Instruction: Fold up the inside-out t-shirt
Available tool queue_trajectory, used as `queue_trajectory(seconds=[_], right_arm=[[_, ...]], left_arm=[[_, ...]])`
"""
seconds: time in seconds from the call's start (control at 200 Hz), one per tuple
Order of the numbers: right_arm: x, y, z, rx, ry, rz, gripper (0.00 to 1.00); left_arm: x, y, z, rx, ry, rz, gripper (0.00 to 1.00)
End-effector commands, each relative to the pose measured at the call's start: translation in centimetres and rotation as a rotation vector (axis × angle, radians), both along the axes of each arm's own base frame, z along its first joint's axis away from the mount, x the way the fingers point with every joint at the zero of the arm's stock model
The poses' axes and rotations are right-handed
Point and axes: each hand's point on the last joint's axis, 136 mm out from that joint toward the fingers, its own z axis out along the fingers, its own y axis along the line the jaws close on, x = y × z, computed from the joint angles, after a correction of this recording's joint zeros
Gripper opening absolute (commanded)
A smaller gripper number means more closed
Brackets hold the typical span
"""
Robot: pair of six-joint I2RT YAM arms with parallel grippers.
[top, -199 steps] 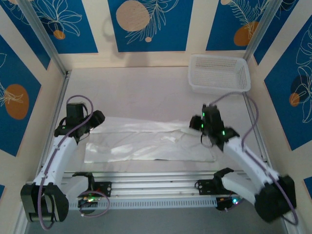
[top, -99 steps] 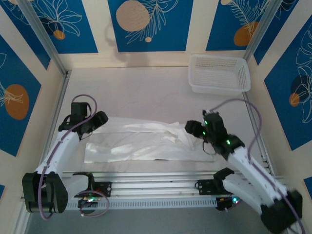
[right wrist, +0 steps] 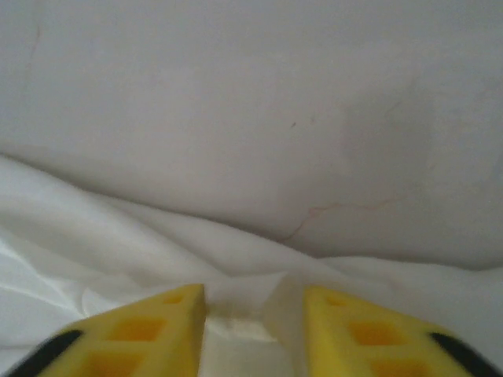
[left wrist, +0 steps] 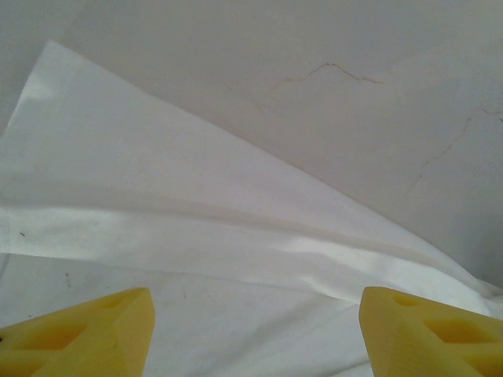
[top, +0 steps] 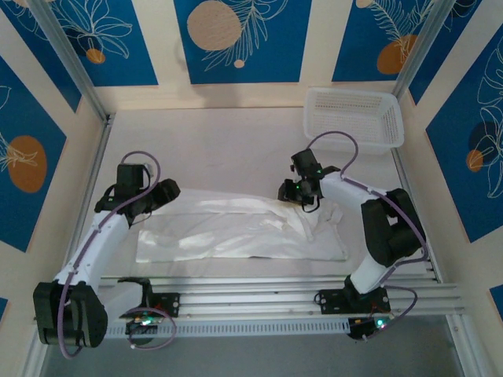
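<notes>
1. Shirt first: the white t-shirt (top: 236, 232) lies long and mostly flat on the tabletop (top: 220, 149). It is near the arms and well apart from the basket (top: 354, 118).
2. The right arm (top: 346, 184) has moved. A second ago the right jaws were over the right end of the shirt. Now they have swung in toward the middle and sit at the shirt's far edge.
3. The cloth has changed too. The right side was flatter, and now it is bunched in soft folds just beside the right jaws.
4. The right jaws stand close together with a little bump of cloth between them. I cannot tell if they pinch it yet.
5. The left arm (top: 106, 236) has hardly moved. The left jaws are spread wide over the far left corner of the shirt and hold nothing.
6. I think the right side let go and is taking a new hold, so the folding has only just begun.
</notes>
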Motion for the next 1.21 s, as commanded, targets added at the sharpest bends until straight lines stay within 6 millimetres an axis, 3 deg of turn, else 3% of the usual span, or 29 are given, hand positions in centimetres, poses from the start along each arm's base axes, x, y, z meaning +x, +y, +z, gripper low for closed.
queue_trajectory(seconds=[0.0, 0.11, 0.17, 0.29, 0.395, 0.46, 0.51, 0.55, 0.67, 0.705, 0.785, 0.865, 0.93, 0.995, 1.07, 1.2], right_arm=[[-0.2, 1.2, 2.1, 0.076, -0.014, 0.033, 0.17], [-1.0, 1.9, 3.8, 0.127, -0.028, 0.063, 0.0], [-2.4, 2.7, 4.7, 0.18, -0.009, 0.088, 0.0], [-7.6, 5.7, 5.7, 0.286, 0.043, 0.193, 0.0], [-13.4, 8.7, 4.7, 0.366, 0.144, 0.293, 0.0], [-16.1, 9.9, 4.2, 0.379, 0.196, 0.349, 0.0], [-16.7, 10.1, 4.5, 0.37, 0.195, 0.365, 0.13], [-16.2, 9.6, 5.0, 0.348, 0.172, 0.348, 0.25], [-12.4, 7.0, 8.4, 0.35, -0.005, 0.266, 0.28], [-11.1, 5.9, 9.2, 0.356, -0.053, 0.223, 0.36], [-8.0, 2.9, 9.7, 0.334, -0.117, 0.104, 0.37], [-6.0, -0.8, 7.8, 0.216, -0.094, -0.036, 0.34], [-5.4, -2.7, 5.9, 0.16, -0.036, -0.1, 0.28], [-5.6, -2.5, 4.1, 0.166, 0.035, -0.084, 0.21], [-6.1, -2.9, 1.5, 0.128, 0.113, -0.108, 0.14], [-5.4, -6.5, -1.6, 0.021, 0.157, -0.264, 0.09]], left_arm=[[-0.3, -0.4, 0.3, -0.011, -0.002, -0.01, 0.7], [0.0, -0.5, -0.2, -0.016, 0.017, -0.005, 0.7], [0.1, -0.7, -0.5, -0.025, 0.026, -0.008, 0.7], [0.2, -0.7, -0.6, -0.025, 0.031, -0.009, 0.7], [0.3, -0.7, -0.7, -0.024, 0.029, -0.005, 0.7], [0.4, -0.8, -0.8, -0.029, 0.028, -0.007, 0.7], [0.5, -0.9, -0.9, -0.031, 0.034, -0.01, 0.69], [0.5, -1.0, -1.0, -0.034, 0.039, -0.013, 0.69], [0.5, -1.3, -0.9, -0.035, 0.04, -0.029, 0.7], [0.4, -1.3, -1.0, -0.032, 0.042, -0.03, 0.7], [0.0, -1.5, -1.2, -0.034, 0.049, -0.036, 0.69], [-0.4, -1.7, -1.6, -0.025, 0.063, -0.046, 0.56], [-1.0, -1.5, -2.3, 0.017, 0.091, -0.041, 0.25], [-1.7, -1.3, -3.2, 0.053, 0.129, -0.041, 0.0], [-2.2, -1.5, -4.3, 0.077, 0.166, -0.048, 0.0], [-2.7, -1.4, -5.8, 0.093, 0.207, -0.036, 0.0]])
